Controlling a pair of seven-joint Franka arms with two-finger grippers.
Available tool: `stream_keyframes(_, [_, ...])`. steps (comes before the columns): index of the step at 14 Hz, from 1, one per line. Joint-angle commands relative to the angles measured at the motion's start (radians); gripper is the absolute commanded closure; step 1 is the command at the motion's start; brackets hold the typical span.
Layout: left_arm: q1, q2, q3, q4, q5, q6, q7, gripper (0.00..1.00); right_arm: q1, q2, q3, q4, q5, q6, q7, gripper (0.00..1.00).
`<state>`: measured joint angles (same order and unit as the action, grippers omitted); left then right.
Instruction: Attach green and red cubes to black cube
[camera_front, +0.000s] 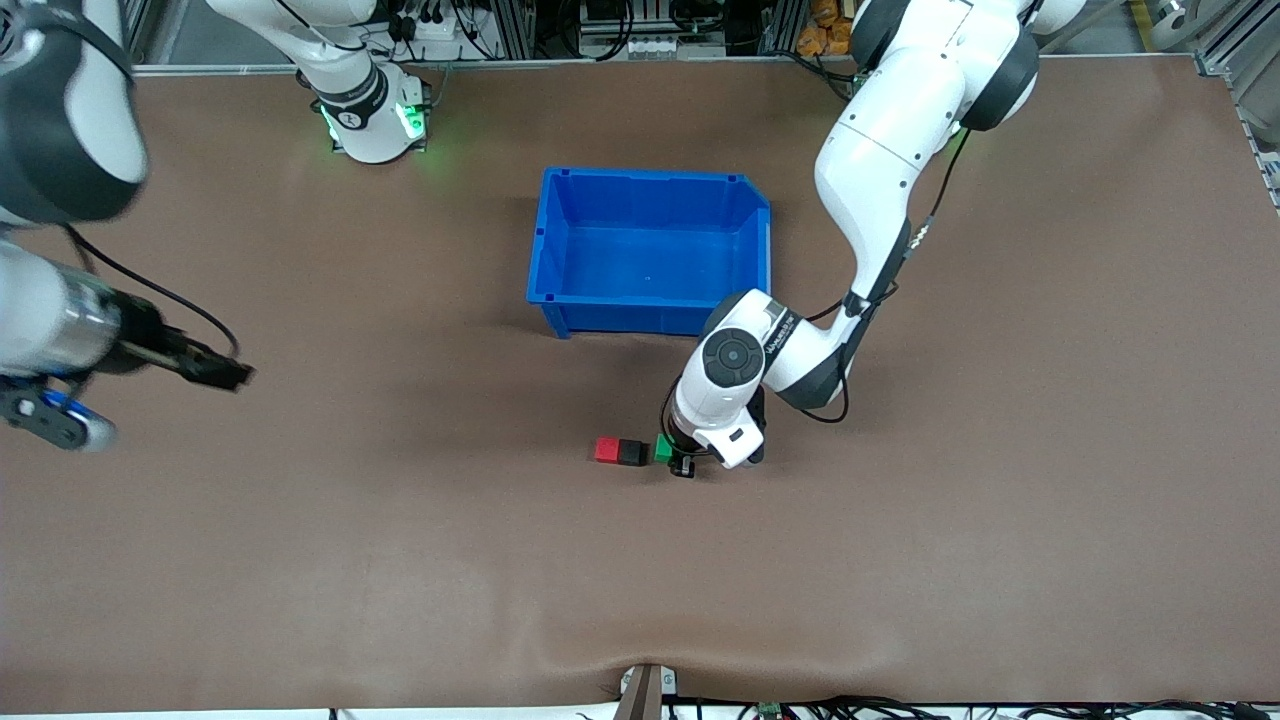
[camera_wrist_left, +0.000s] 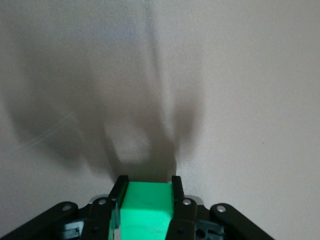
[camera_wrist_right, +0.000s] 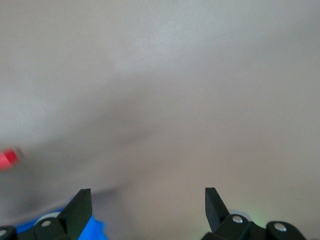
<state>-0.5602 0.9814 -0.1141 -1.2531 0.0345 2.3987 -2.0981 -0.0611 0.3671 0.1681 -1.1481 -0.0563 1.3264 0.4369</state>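
The left gripper (camera_front: 672, 455) is sitting low at the table (camera_front: 400, 560), its fingers (camera_wrist_left: 118, 192) clamped on the green cube (camera_front: 662, 449). That cube is just short of the black cube (camera_front: 631, 453), which is joined to the red cube (camera_front: 606, 450) (one row). Farther from the front camera, a blue bin (camera_front: 650, 250) is standing. The right gripper (camera_wrist_right: 147, 205) is moving fast, high over the right arm's side of the table, fingers spread wide, holding nothing.

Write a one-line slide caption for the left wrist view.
Left tool shut on the green cube above the table.
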Motion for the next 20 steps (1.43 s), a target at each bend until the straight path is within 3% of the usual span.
stream_keyframes(1, [-0.02, 0.03, 0.017, 0.044, -0.012, 0.022, -0.019, 1.0, 0.081, -0.128, -0.183, -0.038, -0.011, -0.093, -0.437, 0.0])
stream_keyframes(3, [-0.029, 0.034, 0.019, 0.046, -0.012, 0.036, -0.02, 1.0, 0.165, -0.186, -0.336, -0.053, 0.016, -0.089, -0.616, 0.0])
stream_keyframes(4, [-0.029, 0.037, 0.02, 0.049, -0.012, 0.045, -0.02, 1.0, 0.165, -0.218, -0.344, -0.094, 0.018, -0.087, -0.616, 0.0])
stream_keyframes(7, [-0.035, 0.049, 0.021, 0.06, -0.012, 0.048, -0.02, 1.0, 0.112, -0.345, -0.294, -0.279, 0.021, -0.001, -0.616, 0.0])
stream_keyframes(9, [-0.037, 0.051, 0.027, 0.061, -0.012, 0.053, -0.02, 1.0, 0.011, -0.369, -0.23, -0.311, 0.02, -0.003, -0.619, 0.0])
stream_keyframes(10, [-0.04, 0.051, 0.028, 0.06, -0.012, 0.074, -0.019, 1.0, -0.024, -0.36, -0.226, -0.286, 0.018, 0.003, -0.625, 0.0])
stream_keyframes(11, [-0.04, 0.057, 0.028, 0.06, -0.012, 0.091, -0.019, 0.9, -0.022, -0.34, -0.225, -0.23, 0.0, -0.001, -0.624, 0.0])
stream_keyframes(12, [-0.04, 0.057, 0.028, 0.06, -0.012, 0.097, -0.019, 0.61, -0.007, -0.311, -0.222, -0.182, -0.038, -0.012, -0.626, 0.0])
stream_keyframes(13, [-0.038, 0.057, 0.03, 0.06, -0.01, 0.097, -0.019, 0.21, 0.004, -0.297, -0.22, -0.164, -0.055, -0.033, -0.621, 0.0])
stream_keyframes(14, [-0.04, 0.057, 0.039, 0.058, -0.01, 0.097, -0.02, 0.0, 0.001, -0.298, -0.223, -0.16, -0.01, -0.053, -0.621, 0.0])
stream_keyframes(15, [-0.04, 0.056, 0.04, 0.055, -0.01, 0.097, -0.019, 0.0, 0.0, -0.298, -0.229, -0.157, 0.047, -0.062, -0.619, 0.0])
stream_keyframes(18, [-0.038, 0.037, 0.04, 0.049, -0.002, 0.086, -0.019, 0.0, -0.002, -0.295, -0.258, -0.154, 0.067, -0.072, -0.627, 0.0])
stream_keyframes(20, [-0.021, -0.006, 0.04, 0.043, -0.004, 0.076, -0.019, 0.0, 0.004, -0.31, -0.292, -0.151, 0.157, -0.137, -0.633, 0.0])
